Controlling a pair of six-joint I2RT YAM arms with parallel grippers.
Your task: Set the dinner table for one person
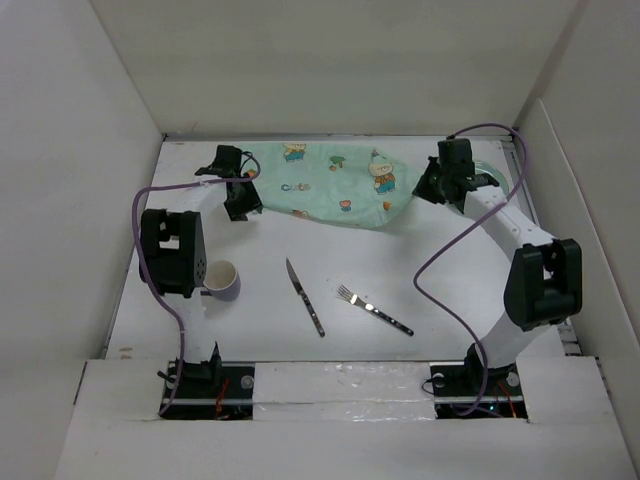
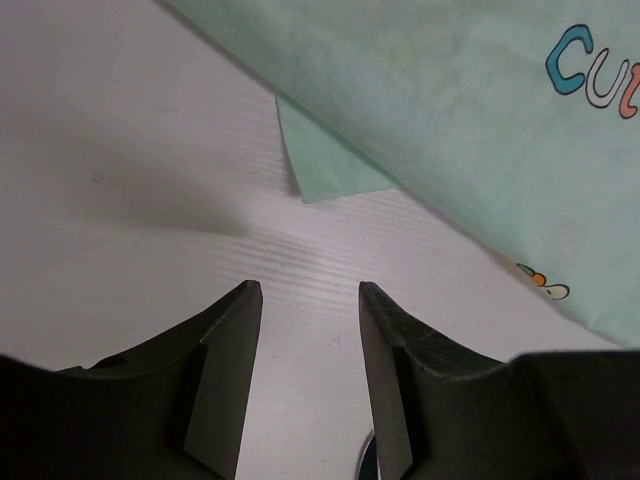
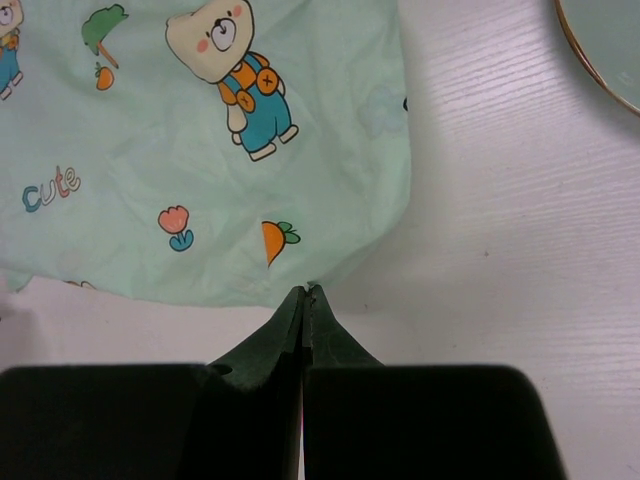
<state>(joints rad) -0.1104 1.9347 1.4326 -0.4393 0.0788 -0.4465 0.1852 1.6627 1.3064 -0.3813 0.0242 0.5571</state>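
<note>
While upright, cup (image 1: 222,278) on dinner table (image 1: 440,290).

One cup (image 1: 222,279), knife (image 1: 304,296), fork (image 1: 374,309), placemat (image 1: 330,185), plate (image 3: 615,40)

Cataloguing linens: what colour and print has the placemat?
Mint-green placemat with cartoon bears and carrots; best in right wrist view.

The placemat (image 1: 330,185) lies far back on the dinner table (image 1: 450,290); cup (image 1: 222,279), knife (image 1: 304,296), fork (image 1: 374,309) sit nearer.
</note>
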